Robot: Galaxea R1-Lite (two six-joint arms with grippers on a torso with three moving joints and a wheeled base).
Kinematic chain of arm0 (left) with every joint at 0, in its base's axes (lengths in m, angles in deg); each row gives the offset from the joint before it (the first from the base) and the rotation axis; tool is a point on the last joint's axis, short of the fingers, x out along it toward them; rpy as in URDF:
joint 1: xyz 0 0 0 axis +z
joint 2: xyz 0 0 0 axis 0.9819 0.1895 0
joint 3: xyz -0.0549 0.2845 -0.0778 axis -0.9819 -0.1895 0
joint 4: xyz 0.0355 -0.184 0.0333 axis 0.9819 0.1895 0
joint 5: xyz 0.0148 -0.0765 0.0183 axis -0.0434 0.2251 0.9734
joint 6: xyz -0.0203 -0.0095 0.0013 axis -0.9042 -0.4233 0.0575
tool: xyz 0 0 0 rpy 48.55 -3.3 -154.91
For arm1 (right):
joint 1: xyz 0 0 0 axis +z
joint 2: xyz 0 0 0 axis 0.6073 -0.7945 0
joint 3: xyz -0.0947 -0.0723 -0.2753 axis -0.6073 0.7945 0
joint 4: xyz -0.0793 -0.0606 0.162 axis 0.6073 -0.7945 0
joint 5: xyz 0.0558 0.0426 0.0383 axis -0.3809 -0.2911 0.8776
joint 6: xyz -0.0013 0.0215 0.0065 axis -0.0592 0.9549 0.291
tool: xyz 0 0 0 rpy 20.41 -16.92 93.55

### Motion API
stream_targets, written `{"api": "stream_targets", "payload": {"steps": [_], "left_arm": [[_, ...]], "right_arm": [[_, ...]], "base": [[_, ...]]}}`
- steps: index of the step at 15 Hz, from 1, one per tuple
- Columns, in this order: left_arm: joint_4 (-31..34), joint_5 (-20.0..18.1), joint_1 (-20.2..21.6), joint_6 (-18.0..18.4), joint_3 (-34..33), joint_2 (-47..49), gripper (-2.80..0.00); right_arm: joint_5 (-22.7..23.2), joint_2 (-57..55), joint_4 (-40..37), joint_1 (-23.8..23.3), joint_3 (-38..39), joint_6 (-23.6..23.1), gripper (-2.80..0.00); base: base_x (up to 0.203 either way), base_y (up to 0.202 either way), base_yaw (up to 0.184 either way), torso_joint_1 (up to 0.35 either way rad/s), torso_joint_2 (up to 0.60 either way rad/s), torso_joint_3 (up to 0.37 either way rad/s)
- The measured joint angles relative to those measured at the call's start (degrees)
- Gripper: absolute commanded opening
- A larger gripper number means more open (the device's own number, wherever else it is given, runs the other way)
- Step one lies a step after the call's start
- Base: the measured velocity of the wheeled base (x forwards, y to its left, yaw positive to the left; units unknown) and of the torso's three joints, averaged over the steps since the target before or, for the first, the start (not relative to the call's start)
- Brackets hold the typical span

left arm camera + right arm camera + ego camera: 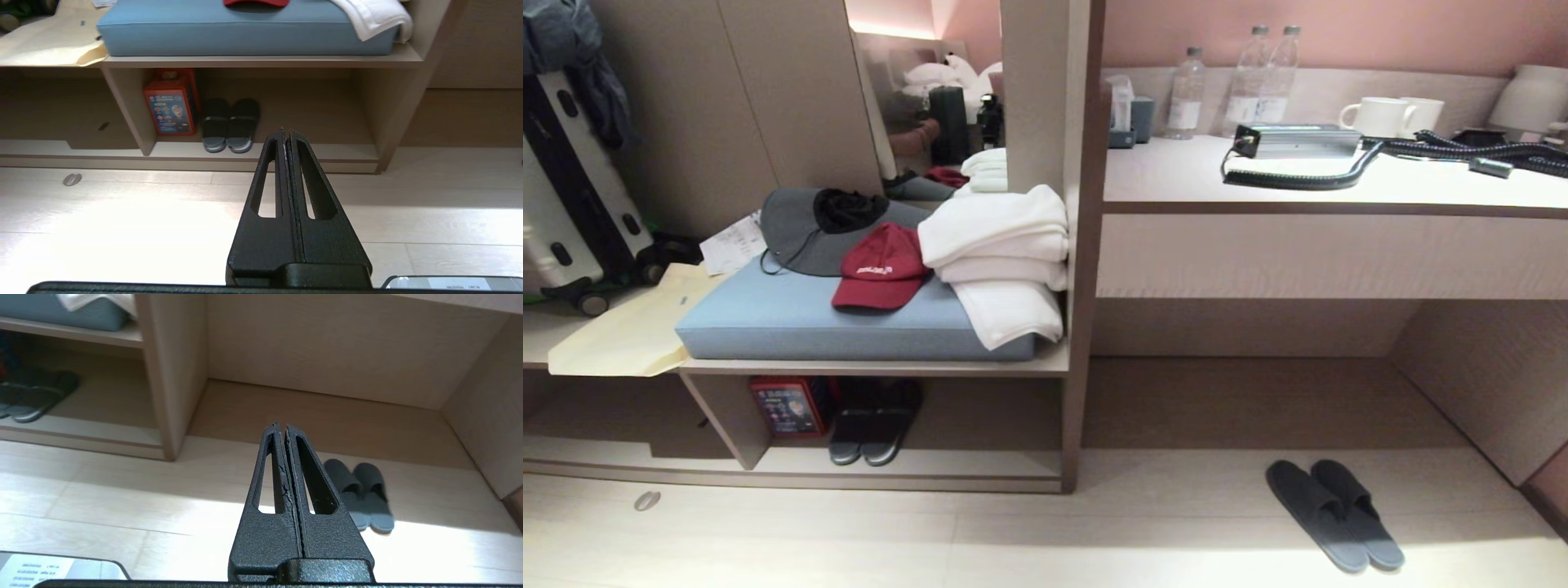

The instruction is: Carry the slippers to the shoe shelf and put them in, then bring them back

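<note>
Soft grey-blue backless slippers [1335,513] sit together on the pale wood floor [1045,539], both hands pressed together, holding nothing: left hand [286,130], right hand [281,425].

A: What is showing of the robot itself?

B: Only the two wrist views are showing it. The left gripper [286,130] is showing two black, matte, wedge-shaped fingers [267,192], each with a long slot cut through it, tapering from a blocky base.

A: And the other?

B: The right gripper [281,425] is looking the same, with a grainy finish and a chipped, cracked inner edge. Behind each base a white printed label is peeking in.
</note>
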Motion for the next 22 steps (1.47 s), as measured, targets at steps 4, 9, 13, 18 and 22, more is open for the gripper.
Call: {"api": "stream_targets", "payload": {"steps": [4, 9, 13, 18, 22], "left_arm": [[-0.02, 0.00, 0.00, 0.10, 0.00, 0.00, -2.80], [0.05, 0.05, 0.02, -0.01, 0.00, 0.00, -2.80], [-0.02, 0.02, 0.00, -0.01, 0.00, 0.00, -2.80], [0.01, 0.02, 0.00, -0.01, 0.00, 0.00, -2.80], [0.00, 0.02, 0.00, -0.01, 0.00, 0.00, -2.80]], "right_arm": [[0.11, 0.00, 0.06, 0.00, 0.00, 0.02, -2.80], [0.26, 0.00, 0.07, 0.02, 0.00, 0.00, -2.80], [0.18, 0.00, 0.03, -0.02, 0.00, 0.02, -2.80], [-0.18, 0.00, 0.05, 0.00, 0.00, 0.89, -2.80], [-0.18, 0.00, 0.12, 0.00, 0.00, 2.86, -2.80]], "base": [[0.000, 0.176, -0.002, 0.004, 0.00, 0.004], [0.000, 0.015, -0.001, 0.001, 0.00, 0.000], [-0.152, -0.001, 0.002, 0.004, 0.00, 0.002], [-0.194, 0.000, -0.001, 0.005, 0.00, 0.002], [-0.198, 0.000, 0.001, 0.001, 0.00, 0.004]]}}
